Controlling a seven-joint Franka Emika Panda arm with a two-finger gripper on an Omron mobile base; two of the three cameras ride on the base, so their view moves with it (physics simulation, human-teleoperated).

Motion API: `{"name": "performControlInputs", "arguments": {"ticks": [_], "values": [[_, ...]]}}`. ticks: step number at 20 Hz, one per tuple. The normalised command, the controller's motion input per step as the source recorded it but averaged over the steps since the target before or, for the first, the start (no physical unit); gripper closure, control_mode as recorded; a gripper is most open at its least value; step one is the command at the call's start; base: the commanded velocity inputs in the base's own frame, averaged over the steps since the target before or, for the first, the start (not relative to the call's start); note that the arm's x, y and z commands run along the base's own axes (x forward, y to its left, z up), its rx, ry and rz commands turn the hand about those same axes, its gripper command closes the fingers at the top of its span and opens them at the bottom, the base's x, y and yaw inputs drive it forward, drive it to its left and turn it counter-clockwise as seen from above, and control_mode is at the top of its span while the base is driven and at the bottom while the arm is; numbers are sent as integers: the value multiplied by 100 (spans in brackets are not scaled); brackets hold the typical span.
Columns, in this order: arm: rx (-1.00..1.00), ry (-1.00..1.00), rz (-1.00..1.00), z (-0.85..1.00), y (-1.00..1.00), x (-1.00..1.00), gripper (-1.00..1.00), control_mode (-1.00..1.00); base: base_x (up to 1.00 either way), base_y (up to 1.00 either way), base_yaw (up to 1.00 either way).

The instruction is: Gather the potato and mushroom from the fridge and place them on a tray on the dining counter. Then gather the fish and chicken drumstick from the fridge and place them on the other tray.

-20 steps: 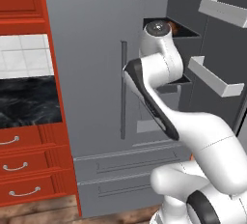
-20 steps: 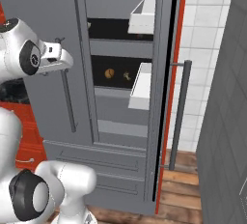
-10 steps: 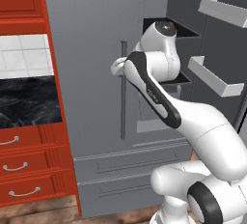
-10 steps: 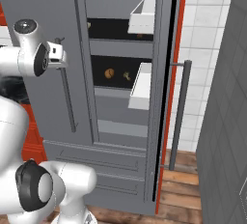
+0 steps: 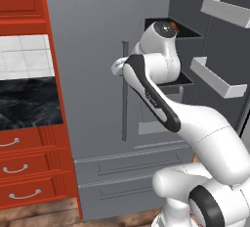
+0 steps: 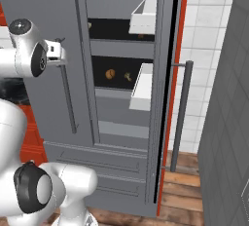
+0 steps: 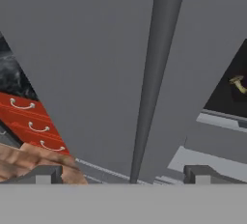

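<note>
Since the earlier frames the arm has been swung toward the left fridge door, so that the gripper (image 7: 123, 172) is now brought up to that door's long bar handle (image 7: 153, 78), which is seen running between the two widely parted fingers (image 7: 44, 174); nothing is held.

At the far left, red cabinets with three drawers (image 5: 22, 170) bearing curved pale pulls are set under a black, white-veined marble desk (image 5: 27, 104) and a white tiled wall. Next, the fridge (image 5: 93, 74) is seen as a tall, smooth grey metal body with its left door shut and two wide drawers (image 5: 132, 172) below. Further right its right door (image 6: 168, 88) is swung open, two white rectangular bins (image 6: 144, 16) being carried on its inner side. Two dark shelves are exposed inside; on the lower one a round brown potato (image 6: 110, 74) and a small tan mushroom (image 6: 127, 76) are lying apart. The floor (image 6: 187, 191) is laid in wooden planks, and white tiles cover the wall at the right.
</note>
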Motion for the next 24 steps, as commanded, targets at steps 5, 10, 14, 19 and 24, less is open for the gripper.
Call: {"name": "performControlInputs", "arguments": {"ticks": [5,10,14,19,24], "values": [[-2,-15,-3,0,-1,4,-100,-100,0,0,0],[-1,-14,-6,0,-4,0,-100,-100,0,0,0],[0,-1,-9,0,-9,13,-100,-100,0,0,0],[0,1,-9,0,-20,27,-100,-100,0,0,0],[0,2,-2,0,-6,52,-100,-100,0,0,0]]}}
